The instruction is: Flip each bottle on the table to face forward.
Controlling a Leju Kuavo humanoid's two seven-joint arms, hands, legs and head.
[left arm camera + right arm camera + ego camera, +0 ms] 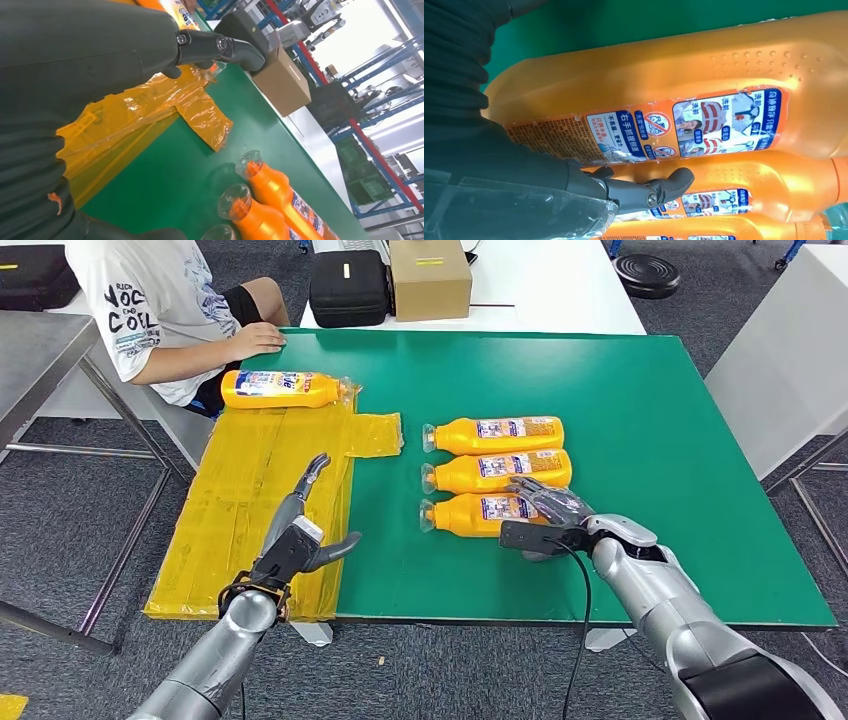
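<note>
You see three orange plastic bottles (497, 474) lying side by side on the green table (680, 440), clear caps leftward; a fourth orange bottle (284, 389) lies at its far left corner.

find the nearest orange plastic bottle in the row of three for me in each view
Head view: nearest orange plastic bottle, lowest of the row, under the right hand.
Left wrist view: just its clear cap at the bottom edge.
Right wrist view: the big bottle across the top, back label showing.
Shared landmark: the green table mat, also and.
</note>
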